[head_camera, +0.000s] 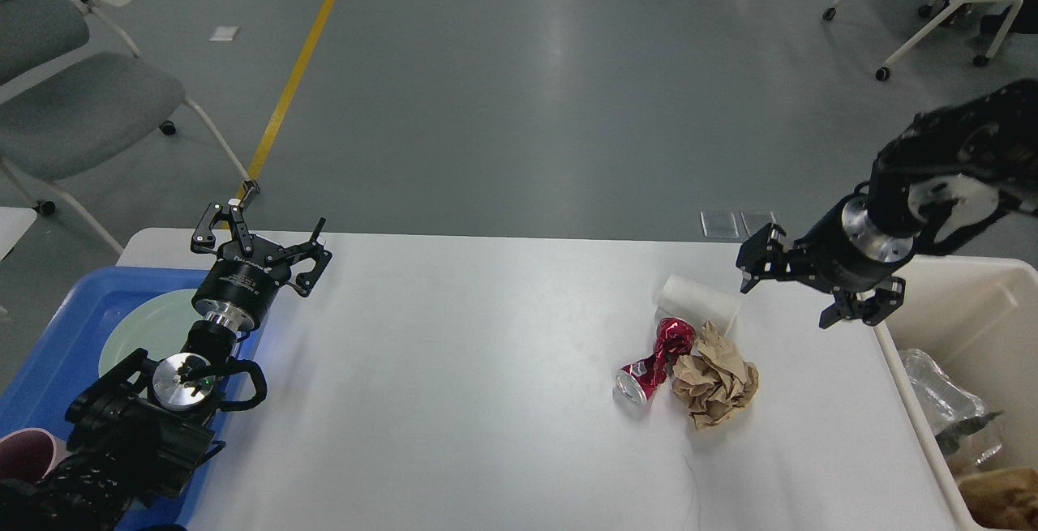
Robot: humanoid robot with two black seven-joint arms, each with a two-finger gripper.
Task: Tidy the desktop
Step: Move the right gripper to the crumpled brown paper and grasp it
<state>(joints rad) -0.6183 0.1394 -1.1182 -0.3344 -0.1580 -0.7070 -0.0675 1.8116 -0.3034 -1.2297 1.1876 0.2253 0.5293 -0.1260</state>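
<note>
The white desktop (486, 385) holds a cluster of rubbish right of centre: a white paper cup lying on its side (697, 301), a crushed red can (655, 362) and a crumpled brown paper ball (717, 374). A thin dark scratch (693, 478) marks the surface near the front. My left gripper (268, 227) is open and empty above the table's far left corner. My right gripper (799, 296) is open and empty, hovering just right of the cup.
A blue tray (49, 353) at the left holds a pale green plate (154, 328) and a maroon cup (24, 450). A cream bin (957, 304) at the right holds crushed plastic and brown paper. Chairs stand on the floor beyond.
</note>
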